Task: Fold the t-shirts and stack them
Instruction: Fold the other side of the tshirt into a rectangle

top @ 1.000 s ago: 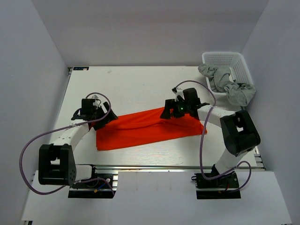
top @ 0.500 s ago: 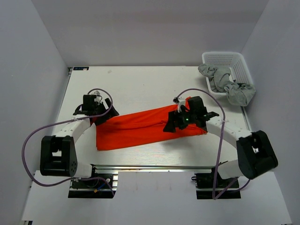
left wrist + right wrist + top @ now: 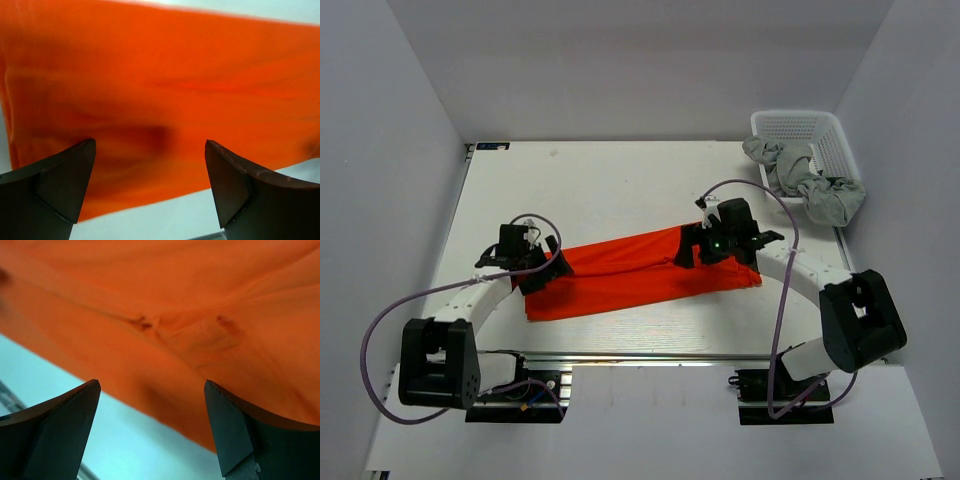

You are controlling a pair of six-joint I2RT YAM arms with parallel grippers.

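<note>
An orange-red t-shirt [image 3: 630, 272] lies folded into a long band across the middle of the white table [image 3: 610, 185]. It fills the left wrist view [image 3: 165, 85] and the right wrist view [image 3: 180, 305]. My left gripper [image 3: 542, 272] hovers over the band's left end, jaws wide open and empty [image 3: 150, 190]. My right gripper [image 3: 692, 254] hovers over the band's right part, jaws wide open and empty [image 3: 152, 430]. Pale grey t-shirts [image 3: 815, 185] are bunched in and over the basket at the back right.
A white lattice basket [image 3: 800, 128] stands at the table's back right corner. Grey walls close in the left, back and right sides. The arm bases sit along the near edge.
My right gripper dropped toward the near side over the shirt, then came back up a little. My left gripper shifted toward the near side onto the shirt's left end.
</note>
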